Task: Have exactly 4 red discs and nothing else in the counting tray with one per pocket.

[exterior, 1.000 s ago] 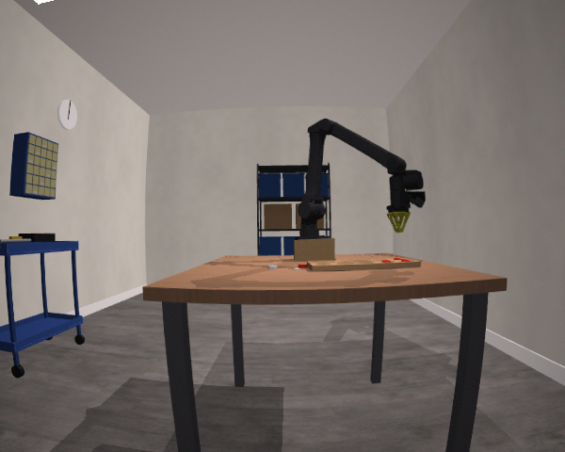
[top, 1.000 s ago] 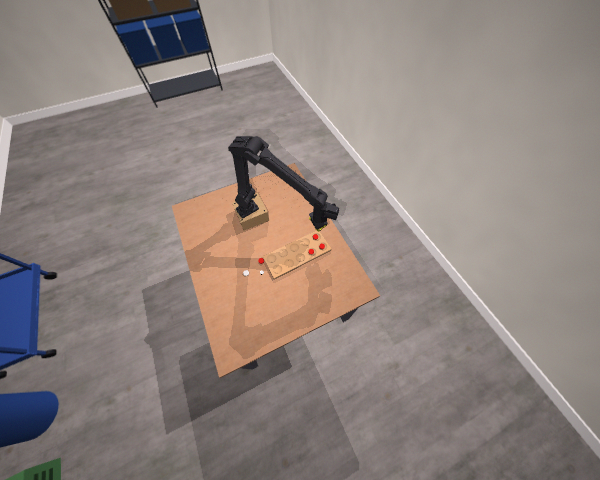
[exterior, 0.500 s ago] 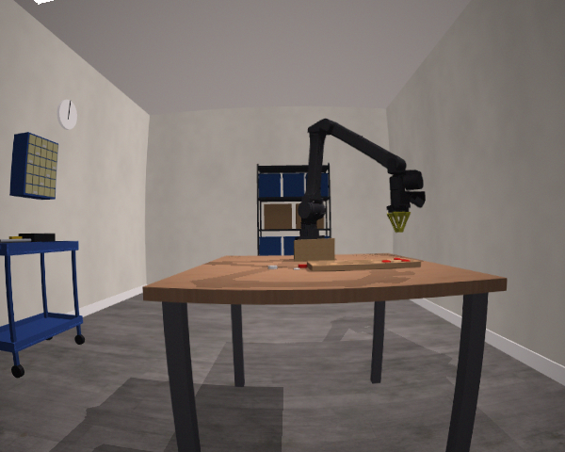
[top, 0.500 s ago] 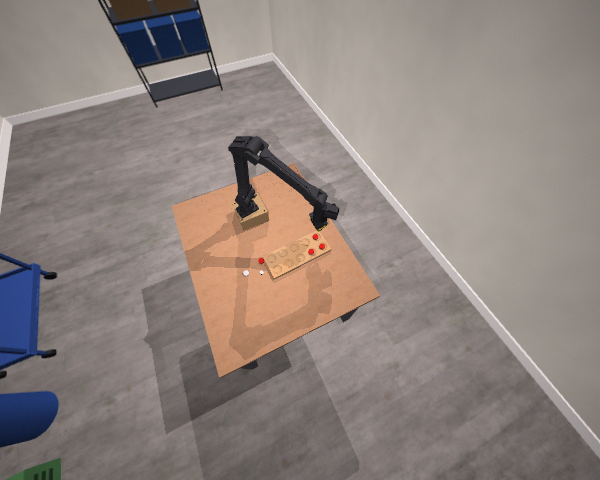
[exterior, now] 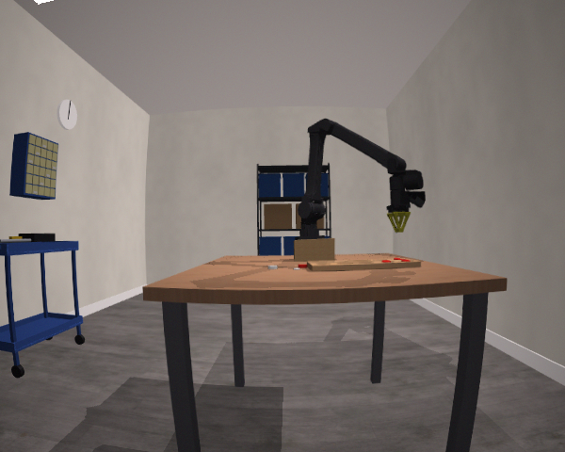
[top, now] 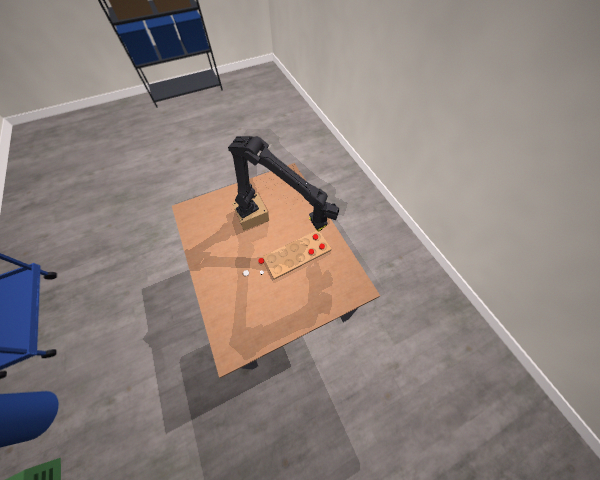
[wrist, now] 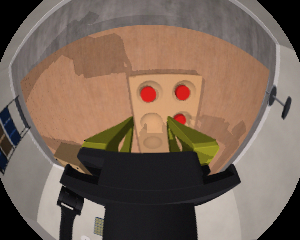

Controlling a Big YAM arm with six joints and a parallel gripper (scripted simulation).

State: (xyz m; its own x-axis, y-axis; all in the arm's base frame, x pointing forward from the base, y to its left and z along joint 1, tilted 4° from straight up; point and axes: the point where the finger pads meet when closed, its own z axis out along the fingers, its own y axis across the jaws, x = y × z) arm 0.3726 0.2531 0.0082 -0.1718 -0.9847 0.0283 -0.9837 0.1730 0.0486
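Nearest the exterior camera is the front edge of the wooden surface (exterior: 321,286), a brown top on dark legs over a grey plank floor. On it lies the counting tray (top: 290,262), a flat, pale wooden board with two rows of round pockets, resting flat and angled across the surface. Three red discs sit in pockets at the tray's end under the hand: one (top: 315,237) in the back row, and two (top: 322,245) (top: 310,252) side by side in the front row. A fourth red disc (top: 261,260) lies on the surface just beside the tray's opposite end. Near it are a white disc (top: 245,272) and a smaller white piece (top: 261,272), both apart from the tray.

Behind the tray a tan block (top: 261,217) carries the arm's foot. The black arm (exterior: 356,140) rises upright from it, bends at a high elbow, and slopes down to the wrist. The hand (exterior: 398,229) points straight down, hanging well above the tray's end with the discs, its yellow-green fingers partly spread with nothing between them.

At the left stands a blue cart (exterior: 10,249); above it are a blue wall organiser (exterior: 33,166) and a round clock (exterior: 68,114). Against the far wall stands a dark shelf rack (exterior: 259,209) with blue bins and brown boxes.
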